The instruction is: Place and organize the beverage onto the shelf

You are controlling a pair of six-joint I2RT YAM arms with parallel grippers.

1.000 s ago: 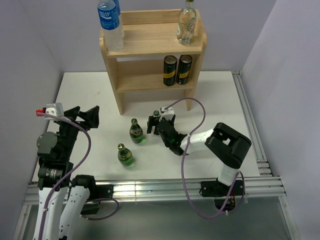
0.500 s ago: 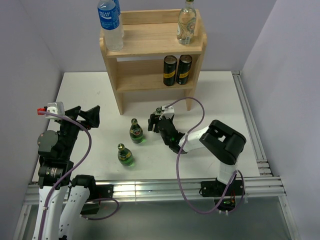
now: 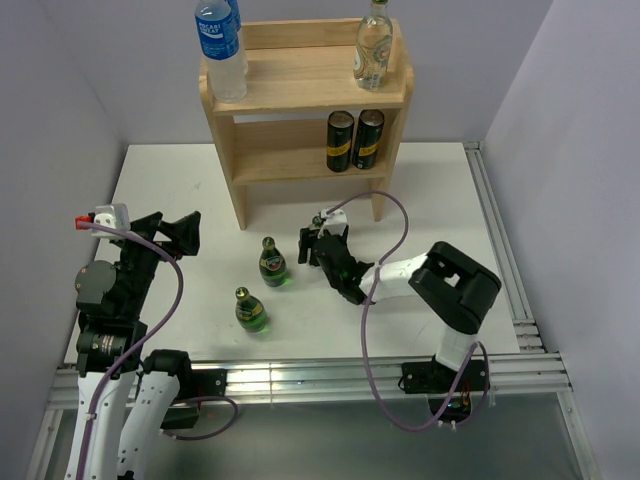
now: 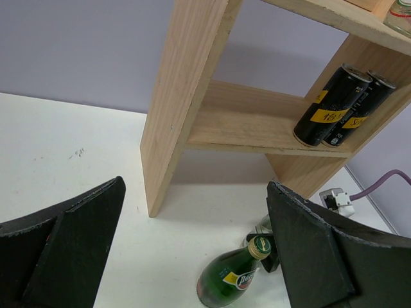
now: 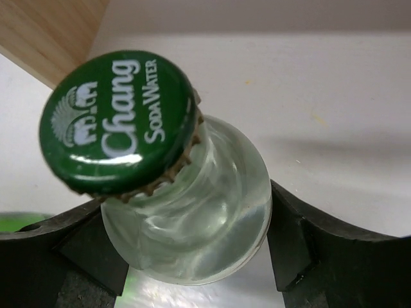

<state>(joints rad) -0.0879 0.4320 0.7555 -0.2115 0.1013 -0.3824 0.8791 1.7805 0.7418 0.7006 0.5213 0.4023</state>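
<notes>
1. Over the last second the right end effector [image 3: 320,243] barely shifted. It is closed on the clear bottle [image 5: 192,224], which stands on the bench [image 3: 180,180] near the shelf [image 3: 300,95]. I judge the lift has not begun.
2. The left end effector [image 3: 168,230] is wide open and empty.
3. Shelf top tier: second clear bottle [image 3: 373,45] on the right, water bottle [image 3: 220,45] on the left. Lower tier: two cans [image 3: 354,140] on the right.
4. Two green bottles [image 3: 273,264] are on the bench.

A blue-labelled water bottle [image 3: 220,45] stands upright above the white table [image 3: 170,190].
</notes>
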